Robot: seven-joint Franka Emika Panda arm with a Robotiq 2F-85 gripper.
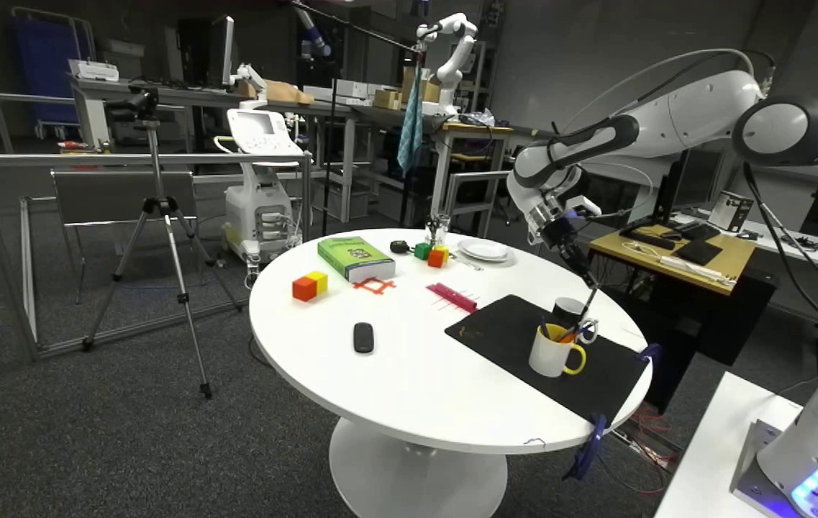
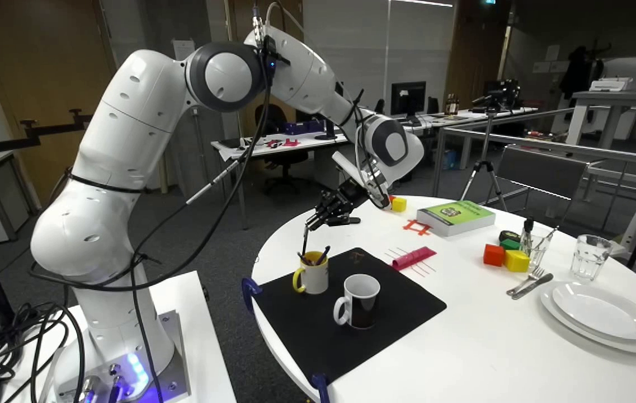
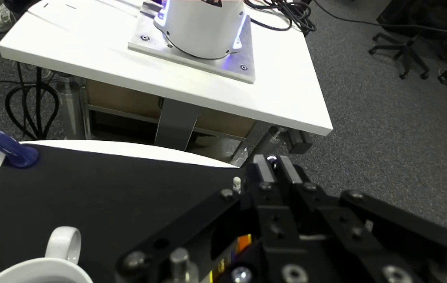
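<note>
My gripper (image 2: pixel 310 225) points at a slant over the table, its jaws almost together on a thin dark pen (image 2: pixel 305 240). In the wrist view a shiny end of the pen (image 3: pixel 272 158) shows between the fingertips. Below stands a white mug with yellow inside and yellow handle (image 1: pixel 547 356), upright and holding several pens. The held pen's lower end meets the mug's rim; how far inside it reaches I cannot tell. Beside it a black-and-white mug (image 2: pixel 363 308) stands on the same black mat (image 2: pixel 373 350); its white handle (image 3: pixel 66 243) appears lower left in the wrist view.
Blue clamps (image 1: pixel 585 450) grip the mat at the table edge. Farther off lie a pink piece (image 2: pixel 411 257), a green book (image 1: pixel 355 255), coloured cubes (image 2: pixel 494 254), cutlery, glasses and stacked plates (image 2: pixel 603 313). A dark oblong object (image 1: pixel 363 338) rests near the front edge.
</note>
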